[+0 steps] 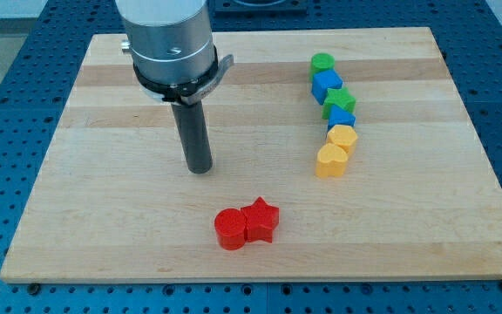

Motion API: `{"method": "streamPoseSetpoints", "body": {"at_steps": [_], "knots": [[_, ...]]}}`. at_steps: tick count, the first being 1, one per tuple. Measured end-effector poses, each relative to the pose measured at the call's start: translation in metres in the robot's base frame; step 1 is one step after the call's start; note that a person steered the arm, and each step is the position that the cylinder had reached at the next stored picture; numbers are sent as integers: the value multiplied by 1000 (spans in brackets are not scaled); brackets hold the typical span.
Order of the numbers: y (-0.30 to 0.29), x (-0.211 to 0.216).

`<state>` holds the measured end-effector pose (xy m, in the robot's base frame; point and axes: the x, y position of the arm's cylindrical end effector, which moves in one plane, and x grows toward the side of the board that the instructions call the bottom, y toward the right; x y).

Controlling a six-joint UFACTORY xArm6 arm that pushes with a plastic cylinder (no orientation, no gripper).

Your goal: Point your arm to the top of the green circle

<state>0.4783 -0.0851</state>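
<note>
The green circle (322, 63) lies near the view's top right, at the upper end of a touching column of blocks. Below it come a blue block (327, 85), a green star (340, 100), a blue triangle (341, 118), a yellow block (343, 138) and a yellow heart (330, 160). My tip (200, 167) rests on the board left of centre, far to the left of and below the green circle, touching no block.
A red circle (230, 229) and a red star (261, 220) sit touching near the view's bottom centre, below and right of my tip. The wooden board (103, 192) lies on a blue perforated table.
</note>
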Motion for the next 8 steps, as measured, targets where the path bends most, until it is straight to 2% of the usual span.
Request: {"method": "streamPoseSetpoints", "body": {"at_steps": [4,5,7,8], "knots": [[32,-7],[38,-33],[39,-152],[58,-212]]}}
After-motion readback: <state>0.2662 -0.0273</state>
